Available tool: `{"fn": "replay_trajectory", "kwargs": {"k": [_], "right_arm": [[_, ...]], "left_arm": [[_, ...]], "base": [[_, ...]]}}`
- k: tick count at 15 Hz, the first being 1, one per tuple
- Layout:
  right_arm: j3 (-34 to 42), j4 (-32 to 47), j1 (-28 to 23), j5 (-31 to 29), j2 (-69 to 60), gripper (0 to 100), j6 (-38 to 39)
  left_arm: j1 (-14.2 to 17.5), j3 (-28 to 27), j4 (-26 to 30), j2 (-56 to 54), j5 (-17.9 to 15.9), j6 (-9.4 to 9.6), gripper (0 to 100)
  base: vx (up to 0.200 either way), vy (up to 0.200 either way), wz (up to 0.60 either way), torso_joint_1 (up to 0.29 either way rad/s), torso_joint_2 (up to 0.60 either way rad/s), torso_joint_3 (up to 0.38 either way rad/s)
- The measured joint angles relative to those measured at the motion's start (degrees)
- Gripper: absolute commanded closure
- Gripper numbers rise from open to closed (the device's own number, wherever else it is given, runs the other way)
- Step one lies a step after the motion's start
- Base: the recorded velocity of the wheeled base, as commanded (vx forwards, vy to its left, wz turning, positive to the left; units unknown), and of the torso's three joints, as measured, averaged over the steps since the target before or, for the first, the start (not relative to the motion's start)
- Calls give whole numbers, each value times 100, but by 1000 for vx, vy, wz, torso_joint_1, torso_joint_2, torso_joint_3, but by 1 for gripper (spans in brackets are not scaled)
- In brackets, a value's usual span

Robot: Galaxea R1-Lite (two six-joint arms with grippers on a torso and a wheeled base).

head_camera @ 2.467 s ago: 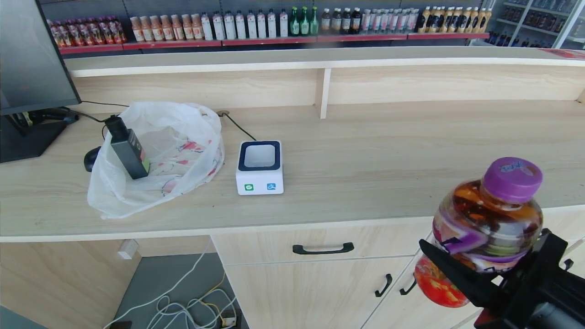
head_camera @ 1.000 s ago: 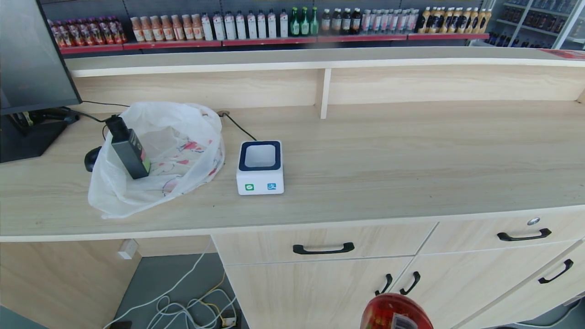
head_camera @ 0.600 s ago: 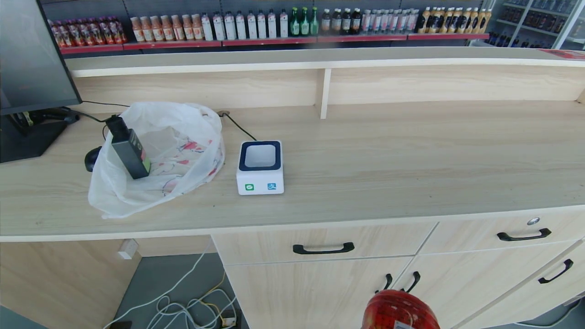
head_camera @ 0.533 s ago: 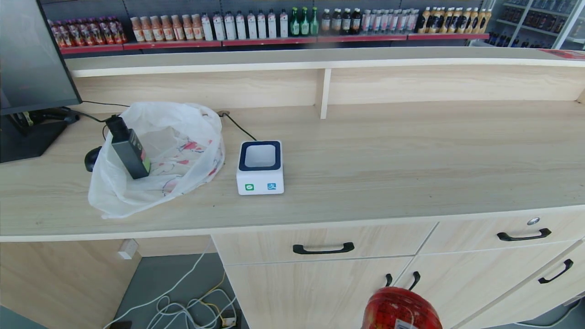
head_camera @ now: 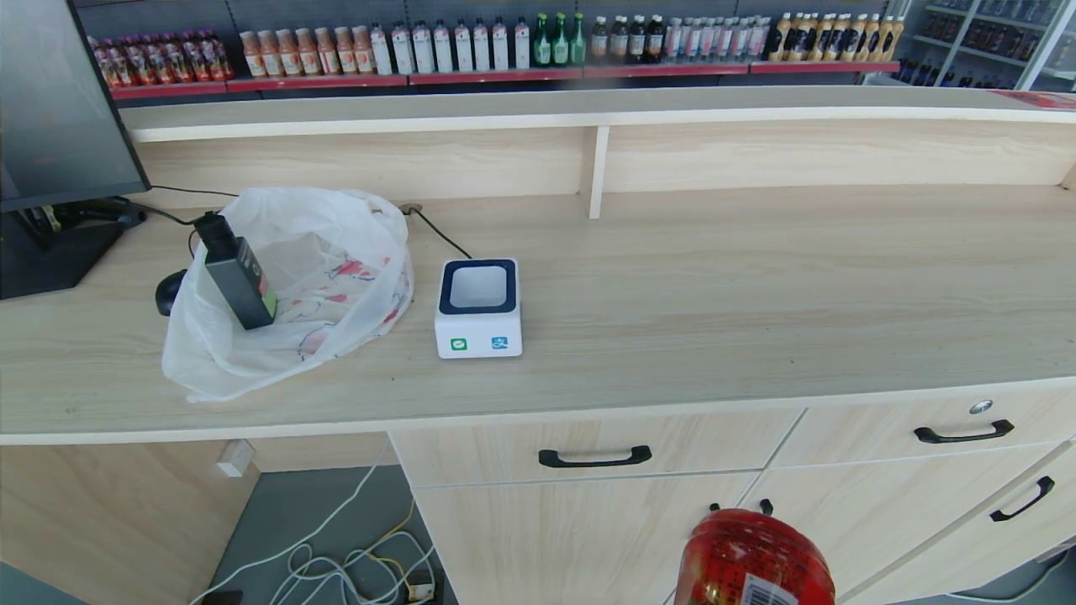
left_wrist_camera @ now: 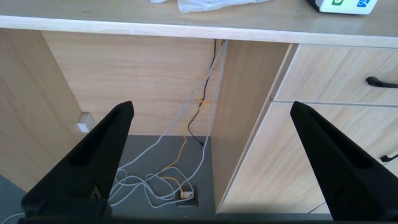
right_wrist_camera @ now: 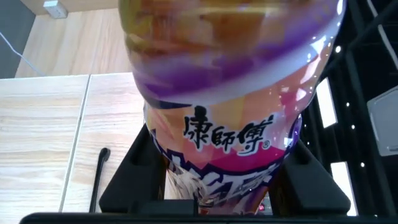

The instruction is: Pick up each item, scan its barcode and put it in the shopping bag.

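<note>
Your right hand [right_wrist_camera: 224, 186] grips the purple-labelled plastic drink bottle [head_camera: 752, 559], held in front of the pale wooden desk [head_camera: 714, 336], red base tipped upward. The white box scanner [head_camera: 477, 307] lies up, ahead and leftward.

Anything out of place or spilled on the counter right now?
No spill. The dark carton stands tilted at the shopping bag's left edge. The right gripper holds the bottle in front of the counter, above the height of its top, away from the scanner.
</note>
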Motion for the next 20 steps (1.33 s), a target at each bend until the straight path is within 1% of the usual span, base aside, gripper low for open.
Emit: {"fn": "replay_trajectory", "kwargs": {"k": [7, 15, 16, 18, 19, 20], "right_arm": [[35, -1, -2, -9, -37, 100, -466], [127, -1, -11, -6, -45, 100, -466], [111, -56, -13, -4, -48, 100, -452], [83, -435, -18, -11, -52, 100, -346], [80, -457, -29, -9, -72, 100, -201], [99, -461, -83, -6, -118, 100, 254]], "left_arm": [[0, 0, -2, 0, 0, 0, 0], [0, 0, -2, 0, 0, 0, 0], [0, 0, -2, 0, 0, 0, 0], [0, 0, -2, 0, 0, 0, 0], [0, 0, -2, 0, 0, 0, 0], [0, 0, -2, 0, 0, 0, 0]], "base": [[0, 0, 0, 0, 0, 0], [0, 0, 0, 0, 0, 0], [0, 0, 0, 0, 0, 0], [0, 0, 0, 0, 0, 0], [0, 0, 0, 0, 0, 0], [0, 0, 0, 0, 0, 0]]}}
